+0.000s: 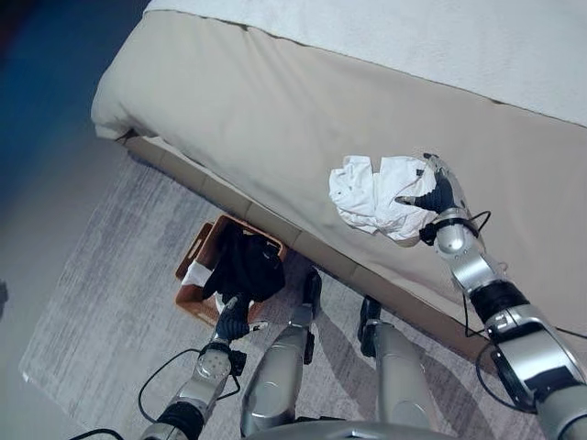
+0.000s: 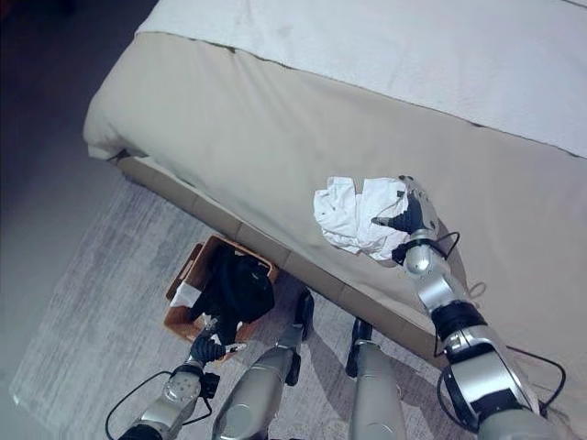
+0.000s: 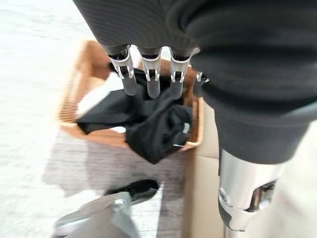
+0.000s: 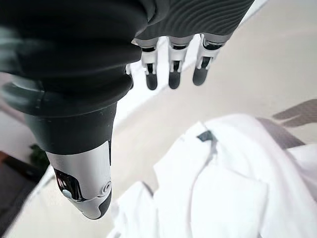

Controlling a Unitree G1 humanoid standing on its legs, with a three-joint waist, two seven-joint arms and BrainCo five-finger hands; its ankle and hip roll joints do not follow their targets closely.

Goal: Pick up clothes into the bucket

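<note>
Right robot hand (image 1: 438, 194) is over the bed (image 1: 275, 110), at the edge of a crumpled white garment (image 1: 378, 194). Its fingers (image 4: 172, 69) are straight and spread, pinching nothing yet. Left robot hand (image 1: 232, 321) hangs low by the bucket (image 1: 196, 247) on the rug (image 1: 101, 302), fingers relaxed and empty; a black garment (image 1: 246, 264) already sits in the bucket w/ some white cloth.

To do the step well, prob. lower onto the thickest bunched fold, curl fingers + thumb round several layers, lift clear so nothing trails, then carry to the bucket.

A small dark tag (image 4: 205, 136) sits at the white garment's collar; no writing can be read.
</note>
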